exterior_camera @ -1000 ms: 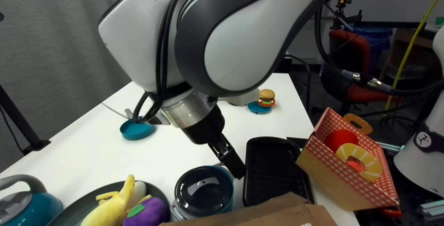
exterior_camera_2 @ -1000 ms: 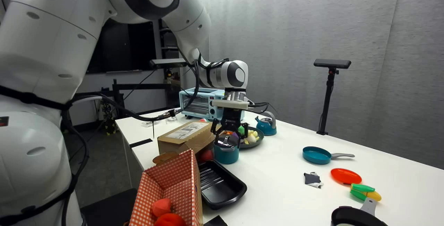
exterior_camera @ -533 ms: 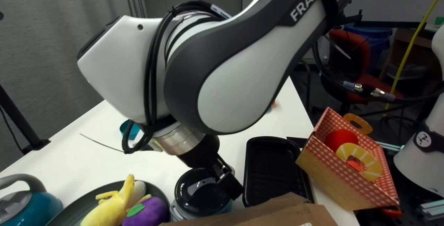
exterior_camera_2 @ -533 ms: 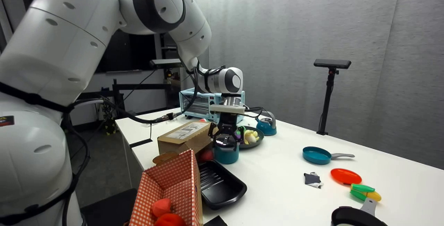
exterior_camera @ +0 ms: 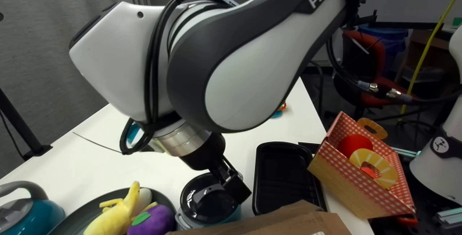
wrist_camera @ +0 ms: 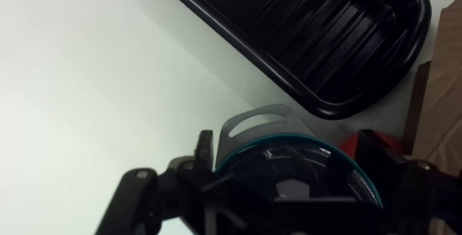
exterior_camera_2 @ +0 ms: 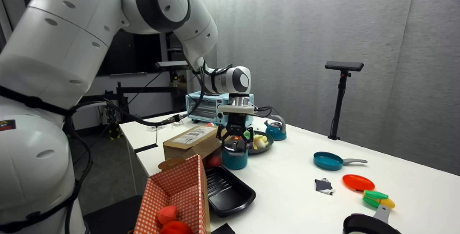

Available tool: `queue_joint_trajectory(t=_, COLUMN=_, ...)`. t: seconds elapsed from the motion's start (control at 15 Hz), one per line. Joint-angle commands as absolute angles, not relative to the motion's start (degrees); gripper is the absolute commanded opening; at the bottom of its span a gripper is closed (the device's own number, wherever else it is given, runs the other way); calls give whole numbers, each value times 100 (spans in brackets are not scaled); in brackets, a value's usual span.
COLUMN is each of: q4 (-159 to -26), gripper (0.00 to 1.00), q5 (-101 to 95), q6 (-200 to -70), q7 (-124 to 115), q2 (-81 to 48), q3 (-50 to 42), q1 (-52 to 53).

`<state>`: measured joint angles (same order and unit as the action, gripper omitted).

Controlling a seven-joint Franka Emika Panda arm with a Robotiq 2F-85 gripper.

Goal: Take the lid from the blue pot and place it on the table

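Observation:
The blue pot stands on the white table. The dark see-through lid sits on top of it; the pot's teal rim shows around the lid in the wrist view. My gripper is open and low over the pot. In the wrist view the fingers stand wide apart, one on each side of the lid, with nothing held. Whether they touch the rim I cannot tell. The near part of the lid is hidden behind my gripper in the wrist view.
A black tray lies beside the pot. A cardboard box and a pan with toy food are close by. A red checked box stands in front. A shallow teal pan and a red disc lie farther off.
My gripper has come down over the pot since a second ago, then risen very slightly in the last half second. The pot with its lid has shifted a tiny bit.

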<state>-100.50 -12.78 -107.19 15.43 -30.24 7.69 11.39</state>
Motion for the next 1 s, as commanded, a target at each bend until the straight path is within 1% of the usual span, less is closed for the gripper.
queue_joint_trajectory(t=0.0, q4=-9953, gripper=100, q5=-1521, q6=-10450, q7=1419, q2=-2902, q3=775, q1=1243)
queue_joint_trajectory(t=0.93, q4=-9948, gripper=100, q5=-1652, q6=-10756, q7=1487, q2=-2750, q3=906, q1=1404)
